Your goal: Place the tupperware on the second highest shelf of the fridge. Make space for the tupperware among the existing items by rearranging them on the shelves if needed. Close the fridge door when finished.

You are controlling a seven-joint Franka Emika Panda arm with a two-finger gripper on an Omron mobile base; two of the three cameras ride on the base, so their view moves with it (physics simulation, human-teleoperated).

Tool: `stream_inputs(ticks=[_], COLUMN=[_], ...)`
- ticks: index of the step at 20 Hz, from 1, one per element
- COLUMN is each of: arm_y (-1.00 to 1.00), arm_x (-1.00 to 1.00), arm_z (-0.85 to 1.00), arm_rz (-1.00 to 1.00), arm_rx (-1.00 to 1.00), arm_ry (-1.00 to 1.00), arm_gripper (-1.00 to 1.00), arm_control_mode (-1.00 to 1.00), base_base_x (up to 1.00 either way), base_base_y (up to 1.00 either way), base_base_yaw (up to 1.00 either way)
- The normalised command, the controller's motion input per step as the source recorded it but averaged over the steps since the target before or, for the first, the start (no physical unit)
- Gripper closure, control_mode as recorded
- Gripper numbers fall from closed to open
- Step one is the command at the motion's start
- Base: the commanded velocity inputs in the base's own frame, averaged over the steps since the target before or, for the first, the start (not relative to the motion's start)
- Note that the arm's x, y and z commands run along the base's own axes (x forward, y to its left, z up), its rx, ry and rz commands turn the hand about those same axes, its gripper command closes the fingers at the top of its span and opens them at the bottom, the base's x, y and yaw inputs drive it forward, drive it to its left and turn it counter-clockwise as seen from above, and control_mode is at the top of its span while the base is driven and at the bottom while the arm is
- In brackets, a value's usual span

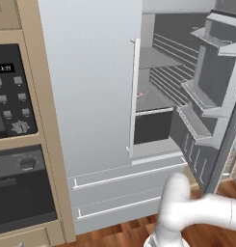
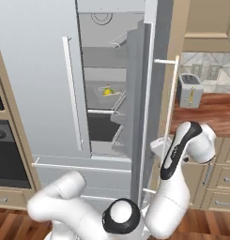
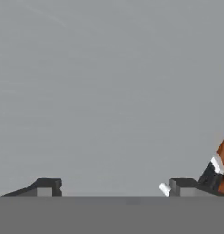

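- The fridge stands with its right door swung open and its left door closed.
- The tupperware, with a yellow fruit inside, already sits on a shelf deep in the fridge; whether this is the second highest shelf is hard to tell.
- The gripper is spread wide and holds nothing; its fingertips face a plain grey surface at close range, probably the outer face of the open door.
- The arm's hand sits just beside that door's outer edge, so the tupperware lies away to its left, past the door.
- The closing move likely turns on pushing this door leftward.
- The oven display shows a clock time.
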Motion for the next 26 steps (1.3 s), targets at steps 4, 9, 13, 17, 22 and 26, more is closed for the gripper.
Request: stream_inputs(ticks=[4,9,13,17,22,26], arm_y=[0.97,0.54,0.36,0.48,0.86,1.0], arm_x=[0.15,0.83,0.98,1.0,1.0,1.0], arm_z=[0.69,0.92,0.73,0.51,0.12,0.0], arm_rz=[-0.19,-0.29,-0.23,-0.17,-0.22,-0.32], arm_rx=[-0.08,-0.01,0.02,0.07,0.01,-0.03], arm_ry=[-0.32,-0.06,-0.05,-0.12,-0.12,-0.07], arm_gripper=[-1.0,-1.0,-1.0,-1.0,-1.0,-1.0], arm_control_mode=[-1.0,-1.0,-1.0,-1.0,-1.0,-1.0], base_base_x=[0.0,0.0,0.0,0.0,0.0,0.0], base_base_y=[0.0,0.0,0.0,0.0,0.0,0.0], base_base_yaw=[0.0,0.0,0.0,0.0,0.0,0.0])
